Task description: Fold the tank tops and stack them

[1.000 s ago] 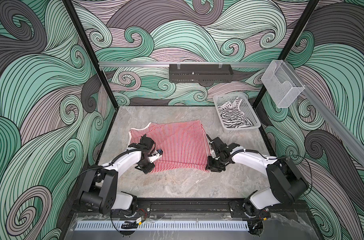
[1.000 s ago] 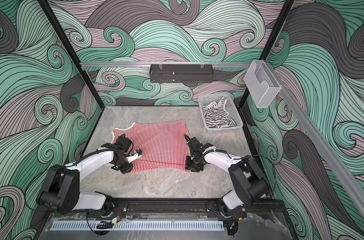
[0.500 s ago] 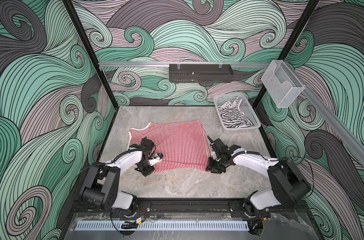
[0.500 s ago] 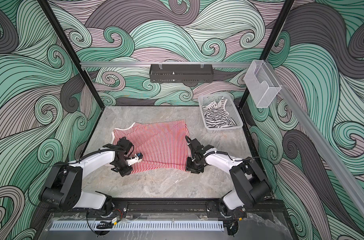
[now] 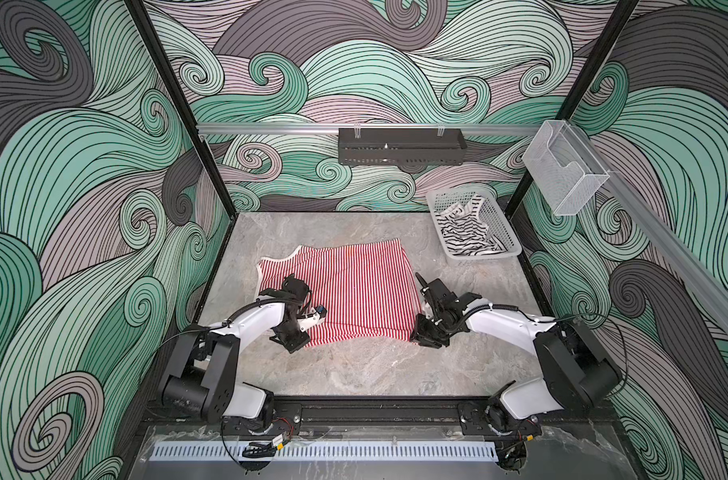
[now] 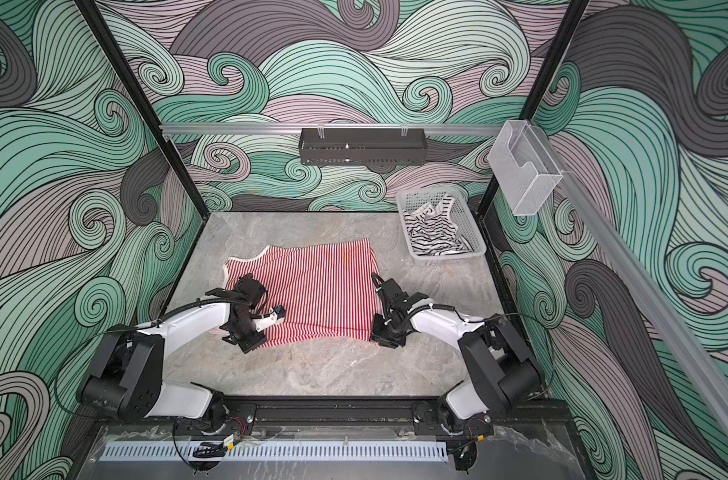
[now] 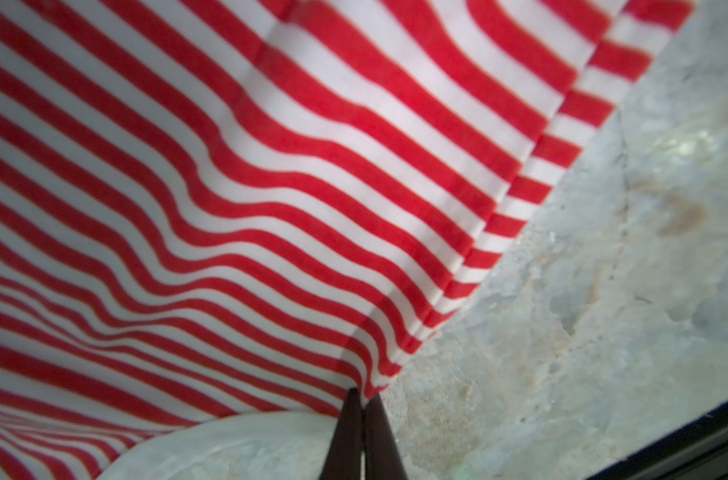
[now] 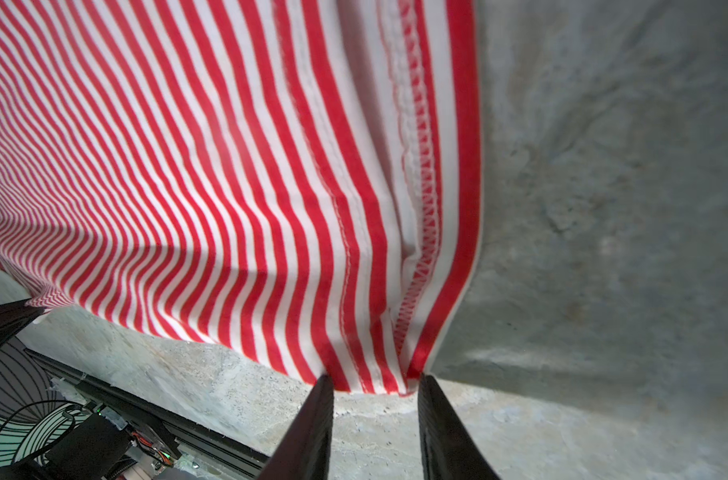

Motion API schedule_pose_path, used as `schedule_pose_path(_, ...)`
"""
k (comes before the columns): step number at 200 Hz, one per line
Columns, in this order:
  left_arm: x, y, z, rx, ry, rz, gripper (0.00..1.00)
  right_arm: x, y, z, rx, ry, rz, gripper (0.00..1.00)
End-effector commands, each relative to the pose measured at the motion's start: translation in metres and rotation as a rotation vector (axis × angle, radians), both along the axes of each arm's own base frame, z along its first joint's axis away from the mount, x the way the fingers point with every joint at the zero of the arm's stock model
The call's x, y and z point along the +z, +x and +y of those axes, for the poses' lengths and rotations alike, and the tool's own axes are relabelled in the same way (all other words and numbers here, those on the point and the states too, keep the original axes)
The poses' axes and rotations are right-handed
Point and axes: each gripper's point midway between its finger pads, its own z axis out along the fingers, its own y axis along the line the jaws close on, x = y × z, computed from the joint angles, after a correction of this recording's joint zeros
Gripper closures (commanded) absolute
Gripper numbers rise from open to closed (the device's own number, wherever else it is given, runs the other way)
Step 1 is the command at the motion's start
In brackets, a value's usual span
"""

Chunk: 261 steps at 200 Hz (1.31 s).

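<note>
The red-and-white striped tank top (image 5: pixel 354 291) (image 6: pixel 320 286) lies spread flat mid-table. My left gripper (image 5: pixel 300 345) (image 6: pixel 250 344) is at its near left corner. In the left wrist view this gripper (image 7: pixel 363 399) is shut, its tips pinching that corner of the striped cloth (image 7: pixel 271 187). My right gripper (image 5: pixel 422 340) (image 6: pixel 385 340) is at the near right corner. In the right wrist view this gripper (image 8: pixel 372 384) has its fingers a little apart, with the bunched hem (image 8: pixel 412 249) lying between them, not yet gripped. The black-striped tank top (image 5: pixel 466 232) (image 6: pixel 435 232) lies crumpled in the basket.
The white perforated basket (image 5: pixel 483 254) (image 6: pixel 447 257) stands at the back right corner. A black rack (image 5: pixel 399 147) hangs on the back wall and a clear plastic box (image 5: pixel 564 170) on the right rail. Bare marble table (image 5: pixel 354 365) lies in front of the cloth.
My left gripper has closed onto the near left corner of the red-and-white tank top. The right gripper has stayed at the near right corner.
</note>
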Motion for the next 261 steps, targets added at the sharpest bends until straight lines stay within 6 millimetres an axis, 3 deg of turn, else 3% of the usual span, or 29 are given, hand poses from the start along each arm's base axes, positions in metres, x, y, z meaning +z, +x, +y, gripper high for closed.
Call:
schedule_pose_path(1,0.007,-0.007,0.0,-0.006,-0.007,-0.002,1.0,-0.008,0.001,0.001,-0.016,-0.013,0.01,0.65)
schedule_pose_path(33,0.012,-0.009,0.002,-0.006,0.0,-0.019,1.0,-0.012,0.0,-0.005,-0.007,-0.051,0.021,0.85)
schedule_pose_path(67,0.018,-0.012,0.006,-0.027,0.012,-0.042,1.0,0.003,0.0,-0.009,0.011,-0.057,-0.009,1.0)
schedule_pose_path(105,0.028,-0.019,0.011,-0.079,0.025,-0.053,1.0,0.023,0.002,-0.026,0.025,-0.08,-0.036,1.0)
schedule_pose_path(173,0.057,-0.062,-0.005,-0.188,-0.12,0.031,1.0,0.04,-0.013,-0.046,0.001,-0.065,-0.034,1.0)
schedule_pose_path(212,0.074,-0.081,-0.017,-0.203,-0.211,0.061,1.0,0.06,-0.014,-0.04,-0.006,0.006,-0.06,1.0)
schedule_pose_path(234,0.082,-0.073,-0.018,-0.206,-0.211,0.01,1.0,0.074,-0.007,-0.037,-0.008,0.023,-0.092,1.0)
schedule_pose_path(261,0.085,-0.043,-0.008,-0.158,-0.122,-0.091,1.0,0.087,0.009,-0.035,-0.01,0.026,-0.125,1.0)
